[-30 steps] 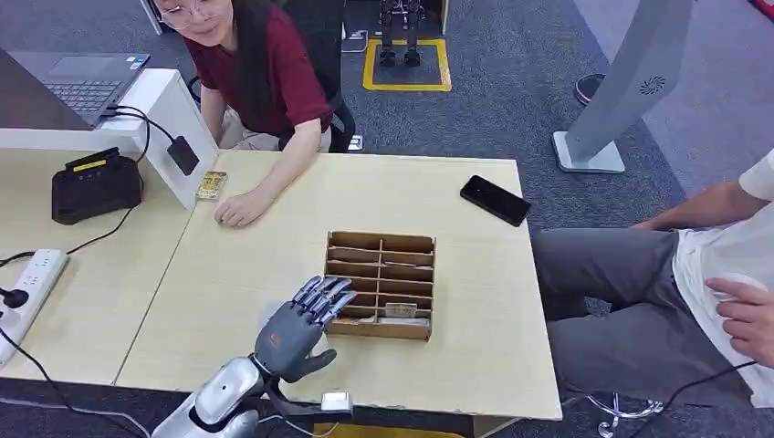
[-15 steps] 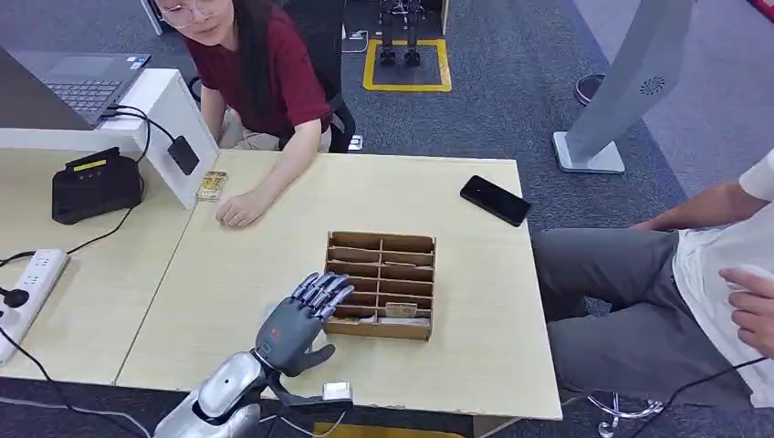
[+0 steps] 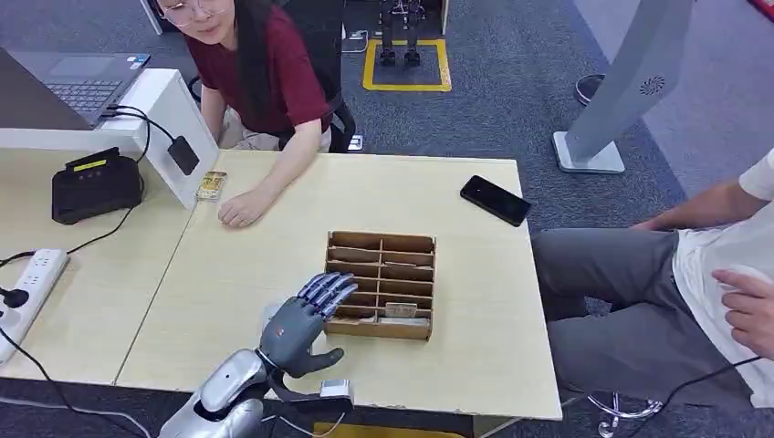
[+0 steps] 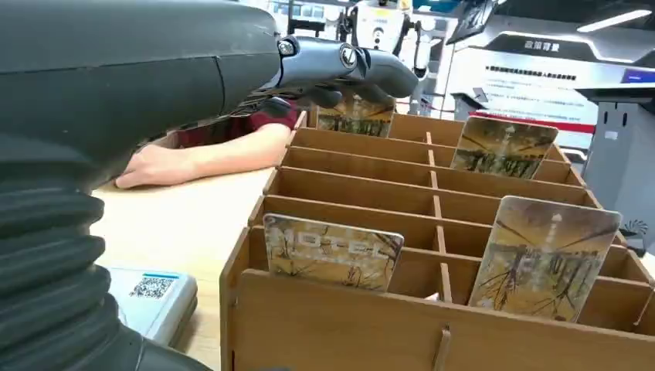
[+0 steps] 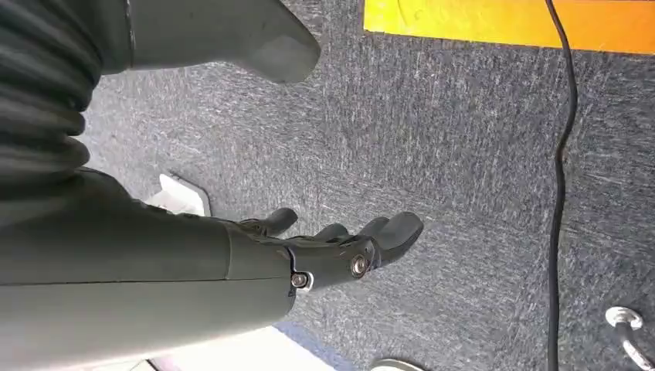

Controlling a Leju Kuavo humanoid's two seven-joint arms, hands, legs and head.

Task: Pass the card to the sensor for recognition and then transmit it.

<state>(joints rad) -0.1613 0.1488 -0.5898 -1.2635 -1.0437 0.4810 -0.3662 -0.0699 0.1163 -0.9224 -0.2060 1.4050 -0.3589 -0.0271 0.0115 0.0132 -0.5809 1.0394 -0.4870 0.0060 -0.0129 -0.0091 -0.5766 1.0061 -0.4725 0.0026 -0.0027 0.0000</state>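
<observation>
Right now my left hand (image 3: 301,327) hovers empty, its fingers (image 4: 363,66) stretched flat over the left column of the wooden card rack (image 3: 381,284), holding nothing. If they come down crooked they could catch a divider, knocking over the hotel card (image 4: 332,251) standing in the near-left slot. My right hand (image 5: 309,259) hangs open above the carpet.

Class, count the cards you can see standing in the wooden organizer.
4 in the left wrist view: two cards in the nearest row, one further back, one under the robot hand. Others may be hidden.
</observation>
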